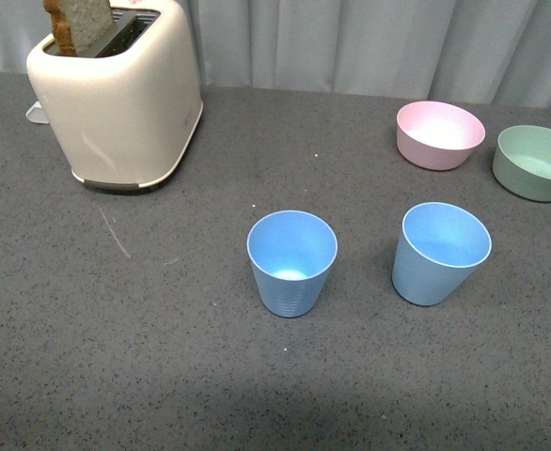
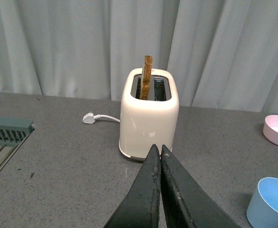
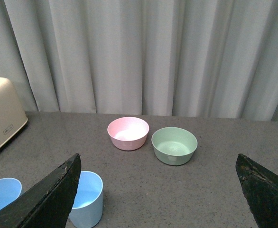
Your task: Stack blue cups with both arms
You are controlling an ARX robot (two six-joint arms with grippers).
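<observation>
Two light blue cups stand upright and apart on the grey table: one in the middle [image 1: 291, 261] and one to its right [image 1: 440, 252]. Neither arm shows in the front view. My left gripper [image 2: 158, 148] is shut and empty, its black fingers pressed together, pointing at the toaster; one blue cup [image 2: 271, 202] is off to its side. My right gripper [image 3: 158, 159] is wide open and empty, above the table; one blue cup [image 3: 86, 199] stands beside its finger [image 3: 49, 199], and the other cup [image 3: 1, 195] is partly cut off at the frame edge.
A cream toaster [image 1: 120, 94] with a slice of toast stands at the back left, its plug [image 2: 88, 118] lying behind it. A pink bowl [image 1: 439, 134] and a green bowl [image 1: 537, 162] sit at the back right. A grey rack [image 2: 6, 137] lies at the far left. Curtains hang behind.
</observation>
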